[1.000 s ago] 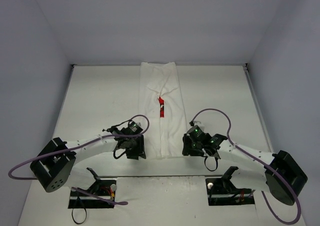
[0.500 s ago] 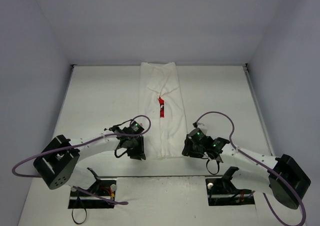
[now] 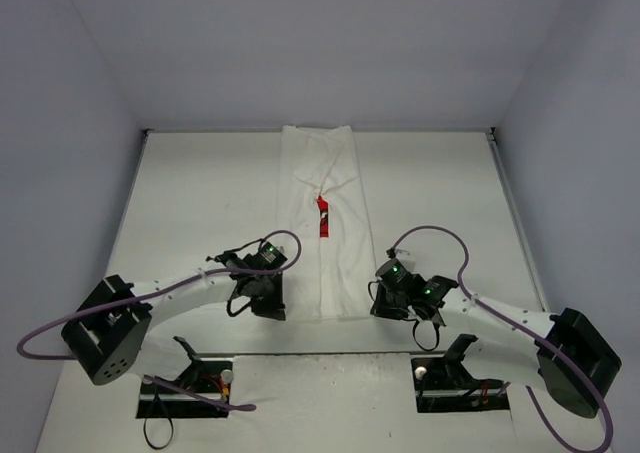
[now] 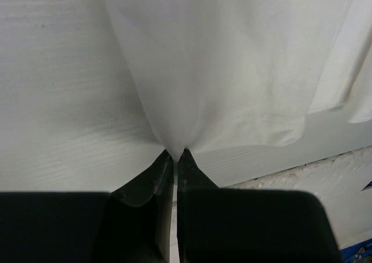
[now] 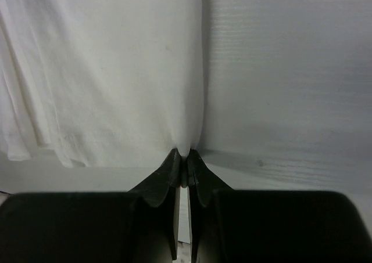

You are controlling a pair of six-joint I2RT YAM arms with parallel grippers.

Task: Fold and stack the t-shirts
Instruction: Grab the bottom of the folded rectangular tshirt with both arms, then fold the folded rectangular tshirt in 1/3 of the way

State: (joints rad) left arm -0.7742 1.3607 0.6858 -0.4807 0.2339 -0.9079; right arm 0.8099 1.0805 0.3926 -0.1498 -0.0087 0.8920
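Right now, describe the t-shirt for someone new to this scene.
Start at the white table and follow its middle. The t-shirt is the long white strip there, the left claw and right claw pinching its near corners. Only it shows a red sliver.

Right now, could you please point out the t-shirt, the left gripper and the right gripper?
t-shirt [image 3: 337,251], top external view, plain white cloth near its middle.
left gripper [image 4: 175,154], left wrist view, between its fingertips, pinching the cloth's edge.
right gripper [image 5: 185,154], right wrist view, between its fingertips, pinching the cloth's edge.

Soft matt cloth t-shirt [image 3: 335,263] on a matt, faintly grained white table [image 3: 200,203].
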